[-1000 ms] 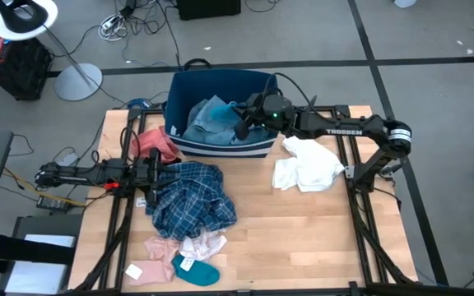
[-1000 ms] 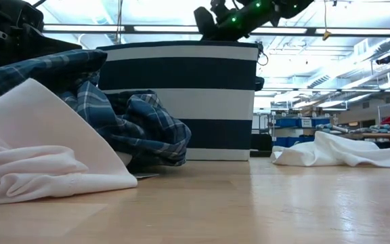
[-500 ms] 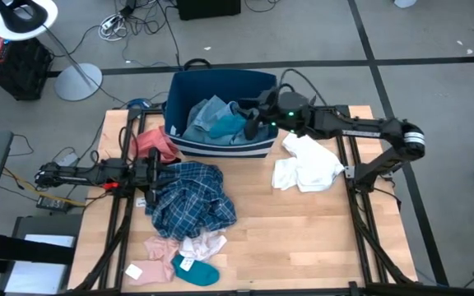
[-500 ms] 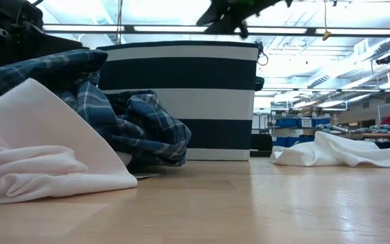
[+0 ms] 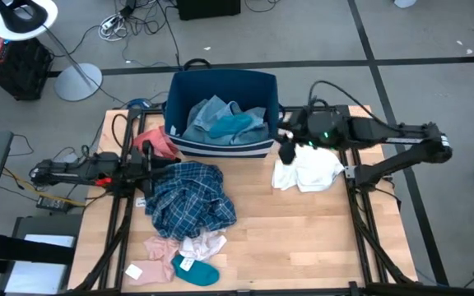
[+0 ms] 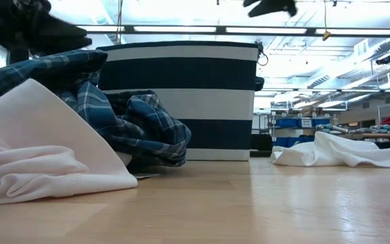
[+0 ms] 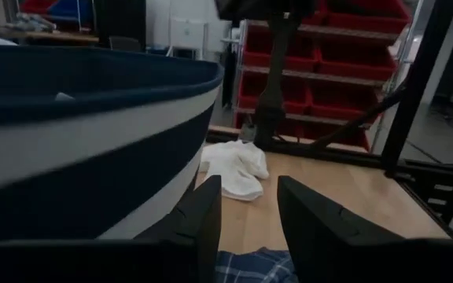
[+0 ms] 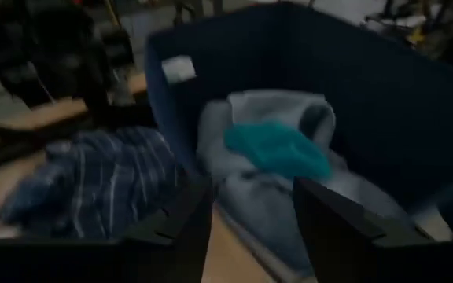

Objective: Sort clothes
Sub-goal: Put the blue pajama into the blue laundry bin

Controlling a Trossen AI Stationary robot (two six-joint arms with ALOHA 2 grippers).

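Observation:
A teal sock [image 5: 233, 125] [image 8: 278, 149] lies on the light blue denim shirt [image 5: 206, 115] inside the dark blue striped bin [image 5: 220, 150]. My right gripper [image 5: 286, 152] [image 8: 250, 220] hangs open by the bin's right front corner, over the left end of a white piece [image 5: 309, 168]. My left gripper [image 5: 149, 162] [image 7: 250, 208] stands open between the coral-red piece [image 5: 156, 144] and the blue plaid shirt [image 5: 189, 197], which lies heaped on the table against the bin's front. Pale pink pieces [image 5: 189, 245] and another teal sock [image 5: 196, 271] lie near the front edge.
The bin [image 6: 188, 102] stands at the table's far middle, its front wall close to the plaid shirt [image 6: 134, 122]. A small white tag [image 5: 134, 271] lies at the near left. Bare wood [image 5: 303, 238] shows on the table's near right.
My right gripper, shut on the teal sock over the bin, has opened and let it drop onto the denim shirt. It has then drawn back toward the table's right and near side, to the white piece. My left gripper has shifted slightly toward the far edge.

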